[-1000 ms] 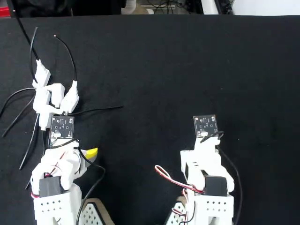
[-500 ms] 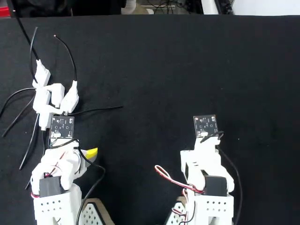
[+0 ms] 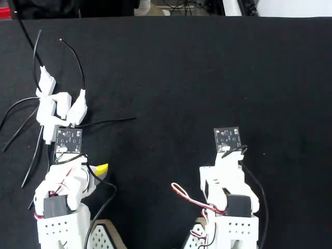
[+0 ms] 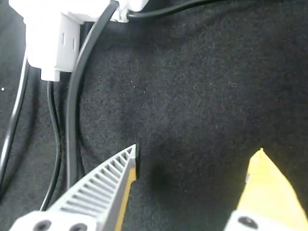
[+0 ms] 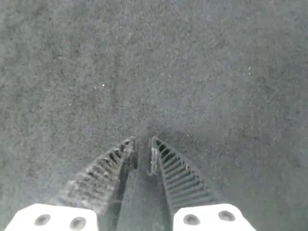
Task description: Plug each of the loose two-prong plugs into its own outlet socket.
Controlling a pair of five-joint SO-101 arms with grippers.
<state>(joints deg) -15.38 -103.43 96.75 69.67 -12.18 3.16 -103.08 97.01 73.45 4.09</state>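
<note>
- Plugs and sockets [image 3: 57, 106] are lying bunched in a white cluster at the far left of the black table [image 3: 207, 67], just ahead of the left arm.
- Left pincer [image 4: 197, 150] is hovering spread wide over bare cloth, gripping nothing, with a white connector [image 4: 52, 38] and black cords [image 4: 73, 106] just beyond.
- Right pincer [image 5: 142, 147] is sitting pressed together, well apart from the cluster.
- Which pieces are joined I cannot tell; most plugging seems to be waiting.
</note>
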